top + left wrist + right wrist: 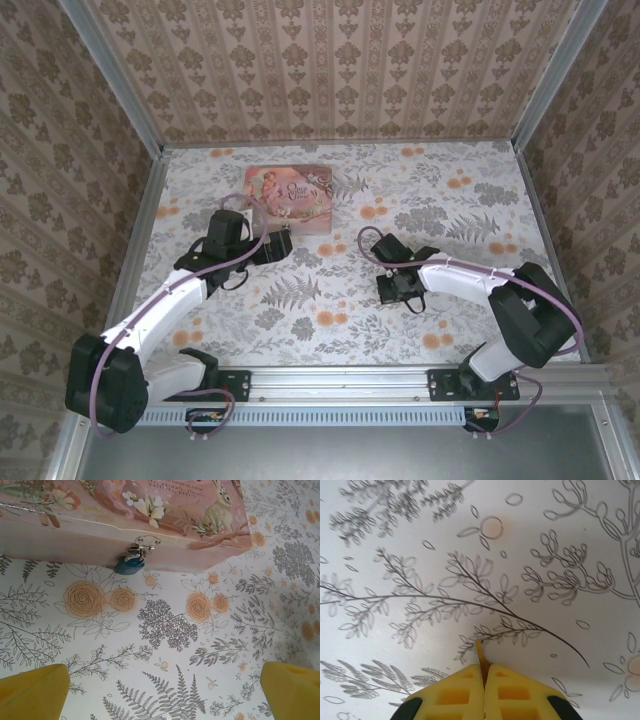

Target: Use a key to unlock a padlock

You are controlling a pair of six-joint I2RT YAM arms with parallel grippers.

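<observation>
The pink tin point(288, 197) with its rabbit and flower illustration lies flat on the floral-patterned table point(455, 215), in the far-left part of it. The padlock point(129, 565), a tiny teal-blue body under a silvery shackle, hangs from the silvery clasp point(143, 544) on the tin's near wall. Its body rests at the foot of that wall, touching or almost touching the table. The shackle sits through the clasp and looks closed, though it is too small to be sure.

The left end effector point(161, 694) is just in front of the tin's near wall, facing the clasp. Its yellow fingers point(33, 692) are spread wide with nothing between them. From the wrist camera the padlock lies beyond the gap and apart from both tips.

The right end effector point(484, 679) is well to the right of the tin and nearer the arm bases, low over the table. Its yellow pads are pressed together and pinch the key point(479, 654), which shows as a thin sliver seen edge-on, poking a short way past the tips toward the table. Whether the key's tip touches the table cannot be told. The key is well apart from the tin and from the padlock on it.
</observation>
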